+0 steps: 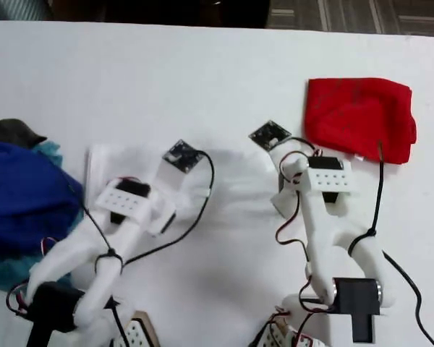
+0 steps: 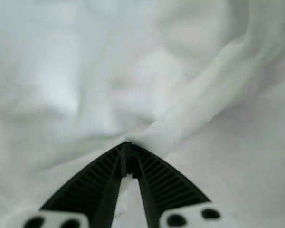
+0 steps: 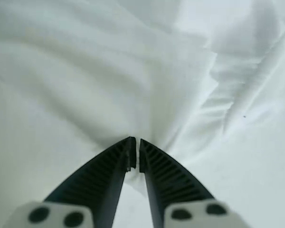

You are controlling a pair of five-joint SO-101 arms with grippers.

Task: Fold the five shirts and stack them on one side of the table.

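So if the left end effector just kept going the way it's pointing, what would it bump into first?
The white shirt: the left end effector is shut on a bunched fold of it, so going on would probably just push more cloth.

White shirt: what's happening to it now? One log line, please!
white shirt: spread between arms | left gripper: shut on it | right gripper: shut on it | red shirt: folded, right side
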